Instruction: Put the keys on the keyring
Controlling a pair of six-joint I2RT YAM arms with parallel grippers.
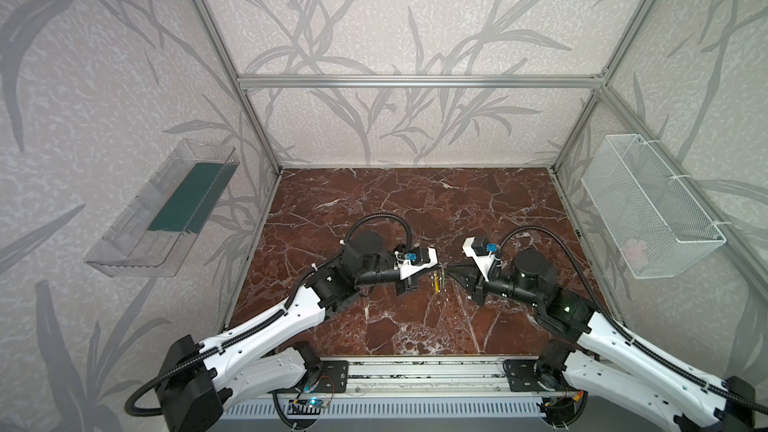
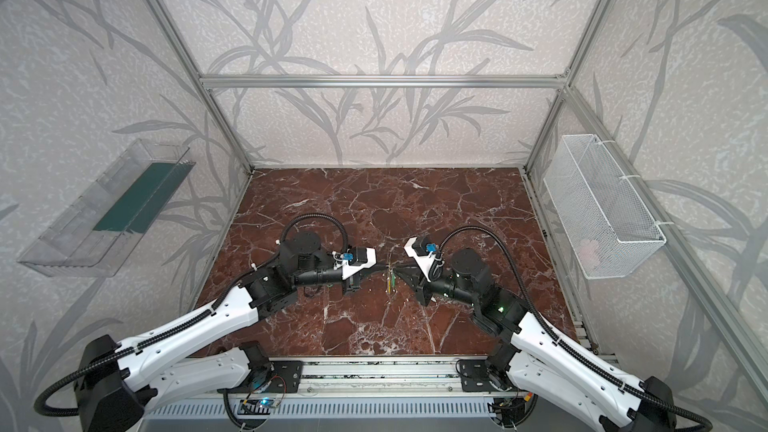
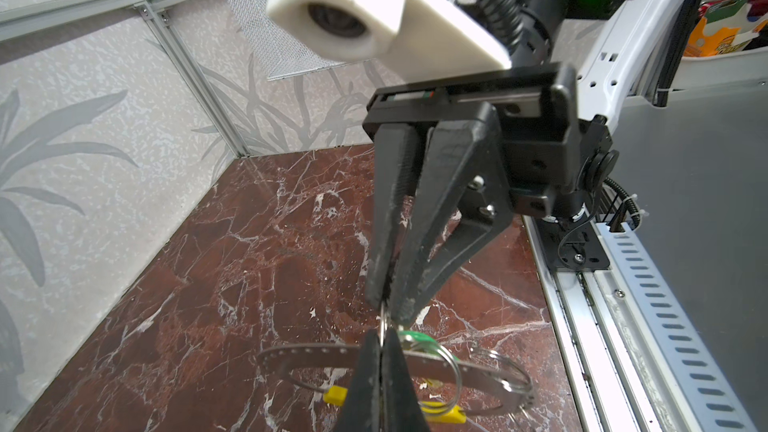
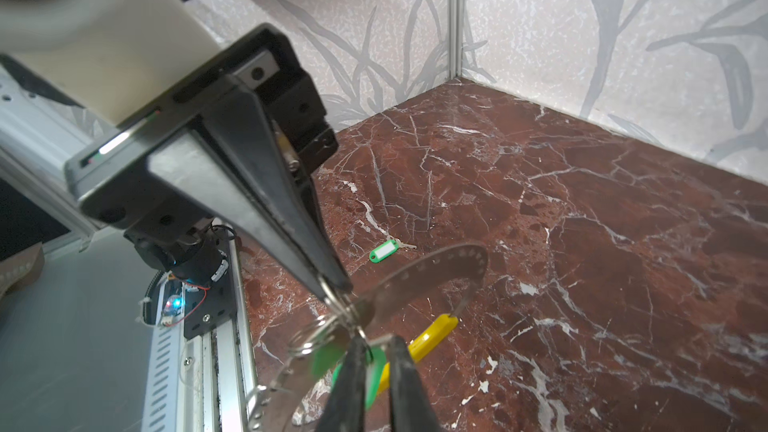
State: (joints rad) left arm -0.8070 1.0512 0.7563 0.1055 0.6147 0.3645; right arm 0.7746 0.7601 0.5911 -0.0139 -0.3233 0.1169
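The keyring (image 3: 307, 355), a grey perforated band with a yellow sleeve (image 4: 432, 332), hangs above the marble floor between both grippers; in both top views it shows mid-table (image 1: 437, 282) (image 2: 389, 280). My left gripper (image 3: 381, 342) is shut on a thin wire ring at the band. A green-tagged key (image 3: 415, 336) dangles at the band by a larger wire ring. My right gripper (image 4: 376, 351) faces the left one tip to tip; its jaws stand slightly apart, the green tag showing in the gap. Another key (image 4: 384, 250) with a green tag lies flat on the floor.
A clear plastic bin (image 1: 162, 209) hangs on the left wall and a white mesh basket (image 1: 652, 205) on the right wall. An aluminium rail (image 1: 415, 371) runs along the front edge. Frame posts stand at the back corners.
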